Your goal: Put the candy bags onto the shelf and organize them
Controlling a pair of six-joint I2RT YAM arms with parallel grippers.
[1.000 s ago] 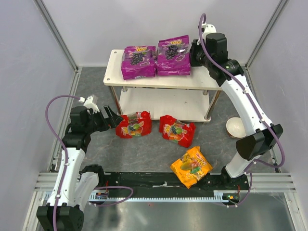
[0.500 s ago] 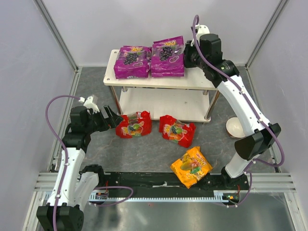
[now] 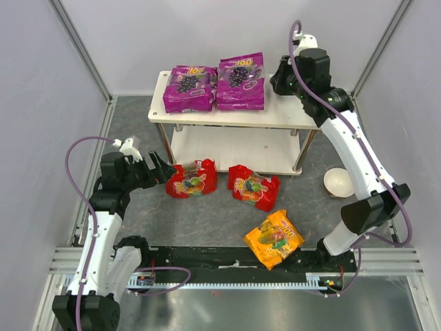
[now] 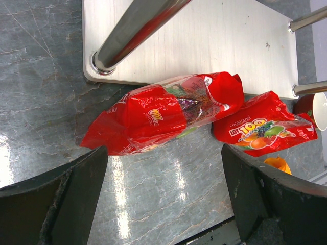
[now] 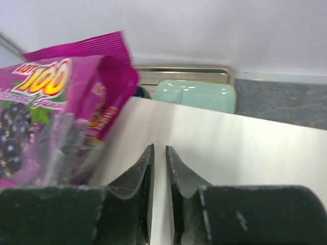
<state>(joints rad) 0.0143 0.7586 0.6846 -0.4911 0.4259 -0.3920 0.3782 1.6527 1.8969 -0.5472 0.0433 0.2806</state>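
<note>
Two purple candy bags [image 3: 187, 88] [image 3: 240, 81] lie side by side on the shelf's top board [image 3: 289, 114]. My right gripper [image 3: 275, 77] is shut and empty, just right of the right purple bag [image 5: 56, 117] and apart from it; its tips [image 5: 159, 149] hover over the bare board [image 5: 230, 153]. Two red bags [image 3: 192, 178] [image 3: 253, 186] and the orange-yellow bag [image 3: 274, 238] lie on the floor in front of the shelf. My left gripper [image 3: 162, 169] is open and empty, just left of the left red bag [image 4: 163, 112].
A small white bowl [image 3: 338, 183] sits on the floor right of the shelf. The shelf's lower board [image 4: 204, 41] and a metal post [image 4: 133, 25] stand right behind the red bags. Walls close in on both sides.
My right gripper pushed both purple bags leftward on the top board, then drew back to the right, off the bags. The left arm has not moved.
</note>
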